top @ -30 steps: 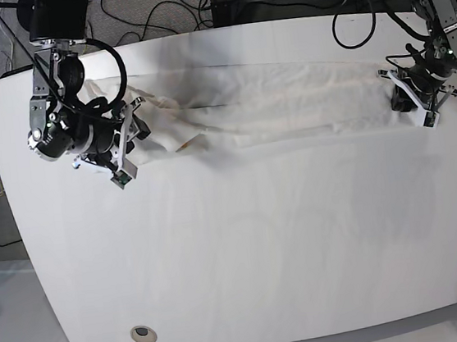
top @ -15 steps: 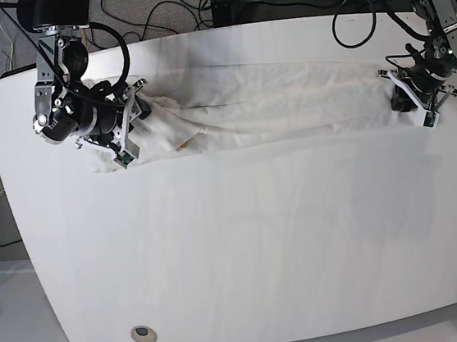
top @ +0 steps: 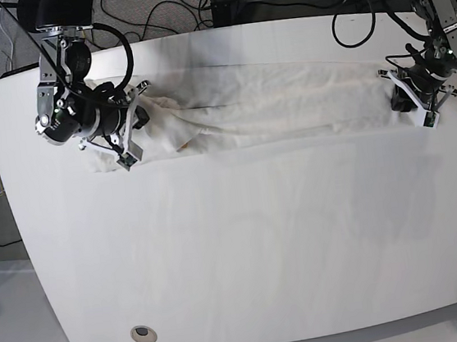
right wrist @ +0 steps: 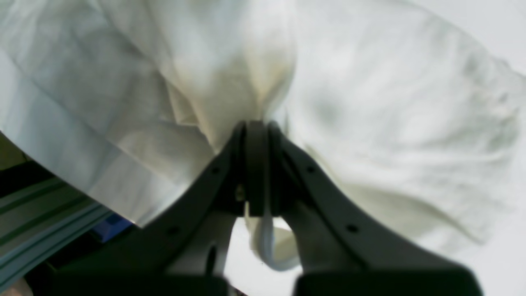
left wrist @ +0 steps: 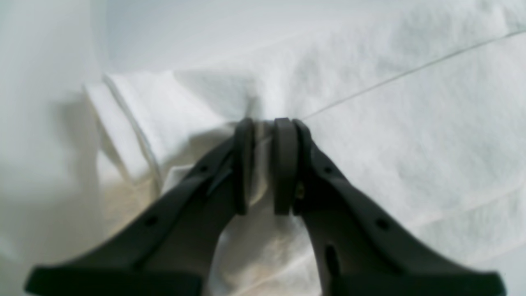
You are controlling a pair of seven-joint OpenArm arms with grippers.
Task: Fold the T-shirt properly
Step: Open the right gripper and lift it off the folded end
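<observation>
White and rounded at the corners, the desk (top: pixel 246 251) fills the base view, with dark cables and frame parts beyond its far edge. Along that far edge lies the T-shirt (top: pixel 279 103), drawn out into a long narrow band. Its long axis runs across the desk from one arm to the other, parallel to the far edge.

Compared with a second ago, the right gripper (top: pixel 129 129) has moved toward the far edge and a little inward. The bunched end of the shirt has barely changed, and its loose folds still lie under the arm. The left gripper (top: pixel 419 100) and its end of the band look unchanged over the same span.

In the right wrist view, the right gripper (right wrist: pixel 257 164) has its jaws pressed together on a gathered bunch of cloth. The fabric fans out beyond the tips in wide soft folds, and a small loop of hem hangs between the fingers (right wrist: pixel 213 197) below the pinch.

In the left wrist view, the left gripper (left wrist: pixel 265 164) has its jaws nearly closed on a thin fold of cloth that runs up between the pads (left wrist: pixel 285 164). From that pinch the T-shirt (left wrist: pixel 390 135) spreads flat away from the jaws, with a seam line crossing it and a hemmed edge folded over just beside the tips.
</observation>
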